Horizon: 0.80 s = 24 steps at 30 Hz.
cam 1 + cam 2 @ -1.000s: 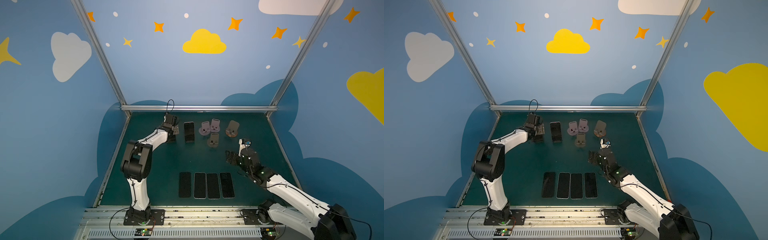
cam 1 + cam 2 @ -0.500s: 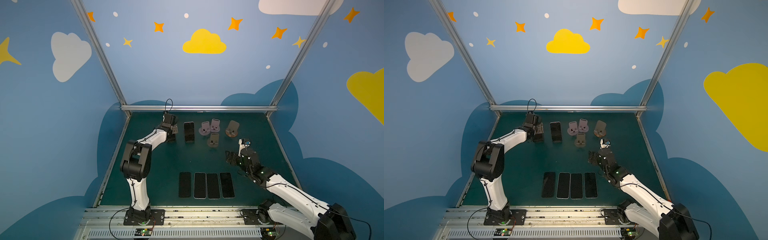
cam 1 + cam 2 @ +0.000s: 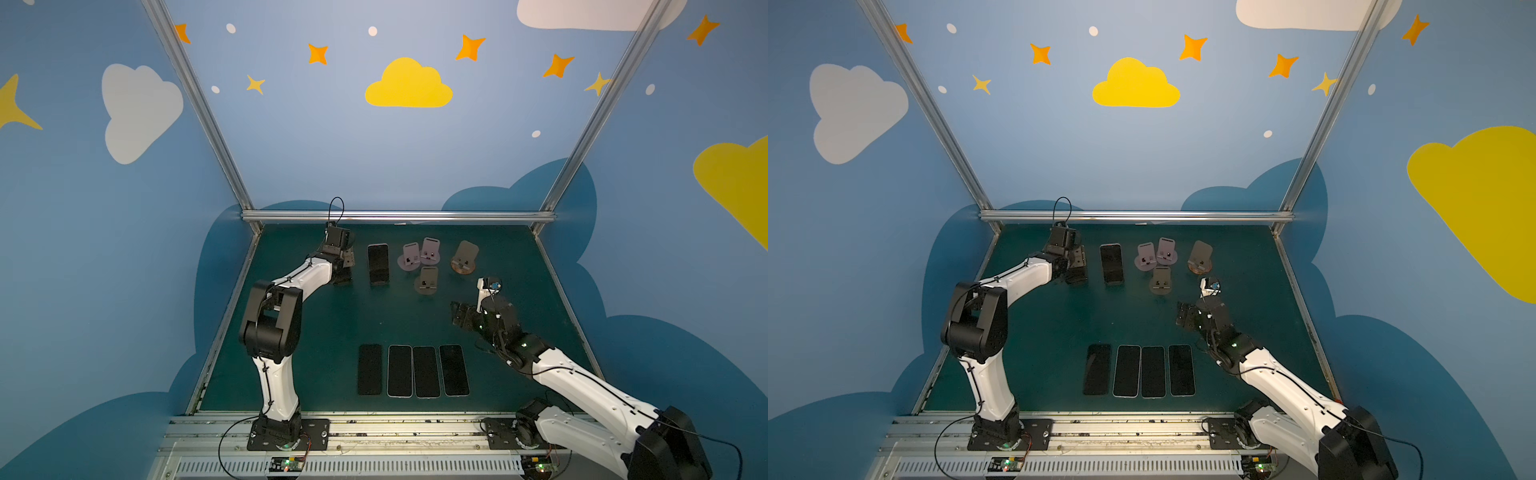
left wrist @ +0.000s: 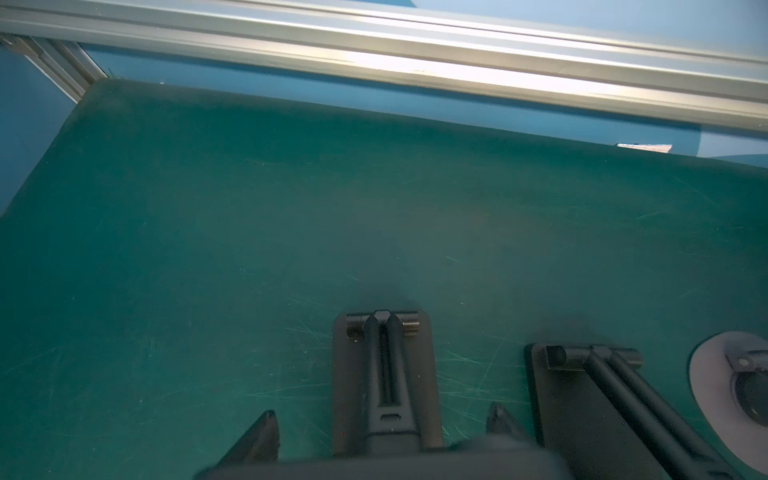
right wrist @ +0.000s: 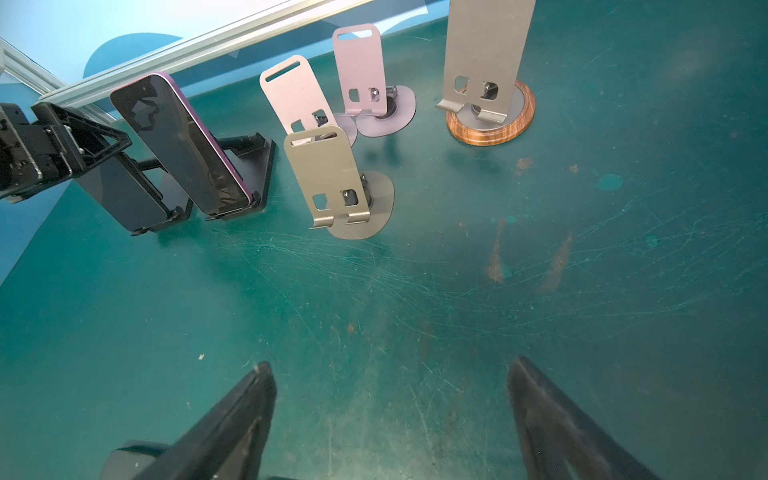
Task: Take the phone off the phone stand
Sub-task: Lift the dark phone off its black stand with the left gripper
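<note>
The left fingers (image 4: 259, 438) are spread wide at the top end of a dark phone (image 5: 116, 191), one beside each long edge. That phone leans back on a black phone stand (image 4: 384, 374), with its lower edge down at the stand's front lip. In both top views this pair sits at the upper left of the green table (image 3: 332, 324), mostly hidden under the left arm's wrist.

Just to the right in those views, a second phone with a purple edge (image 3: 378, 264) leans on a second black stand (image 5: 257, 166). Further right stand two pink stands (image 3: 419, 255), a grey stand (image 3: 427, 280) and a stand with a round wooden base (image 3: 464, 259), all with nothing on them.

The right fingers (image 5: 232, 428) are spread wide with nothing between them. They hang above bare, scratched table at centre right in both top views. Four phones (image 3: 413, 371) lie flat side by side in a row at the lower centre of the table.
</note>
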{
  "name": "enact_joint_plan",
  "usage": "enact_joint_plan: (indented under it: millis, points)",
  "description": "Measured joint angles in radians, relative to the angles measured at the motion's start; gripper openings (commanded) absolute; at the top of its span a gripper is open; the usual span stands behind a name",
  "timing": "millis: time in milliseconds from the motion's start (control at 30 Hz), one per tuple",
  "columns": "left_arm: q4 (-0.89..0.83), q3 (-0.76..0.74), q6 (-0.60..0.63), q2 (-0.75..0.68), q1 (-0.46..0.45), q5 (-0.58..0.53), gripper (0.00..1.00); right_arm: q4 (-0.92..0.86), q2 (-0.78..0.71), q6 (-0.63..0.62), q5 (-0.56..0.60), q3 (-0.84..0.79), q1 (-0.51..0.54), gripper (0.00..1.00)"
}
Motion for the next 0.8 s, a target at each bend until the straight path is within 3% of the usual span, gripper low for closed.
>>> enact_joint_plan:
  millis: [567, 800]
  points:
    - [-0.016, -0.150, 0.054, -0.236, 0.002, 0.027, 0.67, 0.000, -0.006, 0.000, 0.000, 0.000, 0.000, 0.87]
    - [-0.083, -0.278, 0.024, -0.449, -0.017, 0.050, 0.66, 0.000, -0.008, 0.000, -0.001, 0.000, 0.000, 0.86]
